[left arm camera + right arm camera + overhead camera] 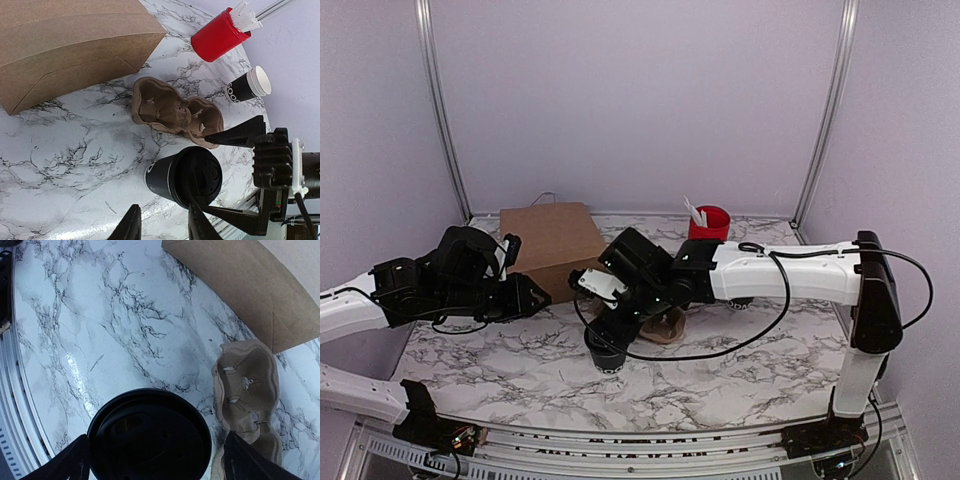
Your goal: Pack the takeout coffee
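The takeout coffee (605, 352), a small black cup with a round black lid, stands upright on the marble table in front of a brown pulp cup carrier (665, 327). My right gripper (610, 335) hangs over it, open, with one finger on each side of the lid (150, 440). The left finger is close against the rim; the right fingertip (245, 460) stands clear of it. The left wrist view shows the coffee (172, 177) between those fingers. My left gripper (165, 227) sits to the cup's left, jaws apart, holding nothing.
A brown cardboard box (550, 245) lies behind the left gripper. A red cup (708, 222) with white utensils stands at the back. A stack of lidless black cups (247, 86) sits beyond the carrier (175, 112). The table's front rail runs close to the coffee.
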Controlling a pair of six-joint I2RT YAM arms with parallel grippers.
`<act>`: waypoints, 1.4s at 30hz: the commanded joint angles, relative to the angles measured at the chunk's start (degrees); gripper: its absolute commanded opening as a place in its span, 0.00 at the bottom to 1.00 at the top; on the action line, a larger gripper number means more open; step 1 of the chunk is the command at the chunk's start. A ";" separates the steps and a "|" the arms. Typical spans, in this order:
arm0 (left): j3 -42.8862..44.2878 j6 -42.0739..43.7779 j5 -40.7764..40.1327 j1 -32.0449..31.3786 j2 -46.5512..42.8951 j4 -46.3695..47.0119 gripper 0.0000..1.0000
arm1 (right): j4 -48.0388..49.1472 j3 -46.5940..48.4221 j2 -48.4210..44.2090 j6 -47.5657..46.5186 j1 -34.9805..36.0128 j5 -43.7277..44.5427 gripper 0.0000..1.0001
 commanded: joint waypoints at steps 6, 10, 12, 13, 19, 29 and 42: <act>-0.98 0.62 0.36 0.33 -0.28 -0.11 0.34 | 0.10 -0.12 -0.34 -1.43 -0.94 -3.34 0.86; -0.90 0.71 0.40 0.33 -0.30 -0.13 0.34 | -0.29 -0.05 -0.61 0.08 -0.78 -1.62 0.82; -0.89 0.71 0.44 0.33 -0.20 0.02 0.34 | -0.39 -0.24 -0.71 1.01 -0.43 -1.01 0.81; -0.85 0.78 0.43 0.33 -0.12 0.09 0.34 | -0.47 -0.37 -0.58 1.48 -0.23 -0.86 0.81; -1.05 0.88 0.56 0.33 -0.13 0.28 0.34 | -0.71 -0.84 0.40 5.08 0.90 1.84 0.79; -2.02 0.54 0.75 0.33 -0.67 1.01 0.33 | -5.19 2.70 1.41 23.30 1.29 10.46 0.69; -3.56 0.01 2.68 0.33 0.31 3.44 0.34 | -6.08 7.29 5.00 40.77 5.92 16.25 0.82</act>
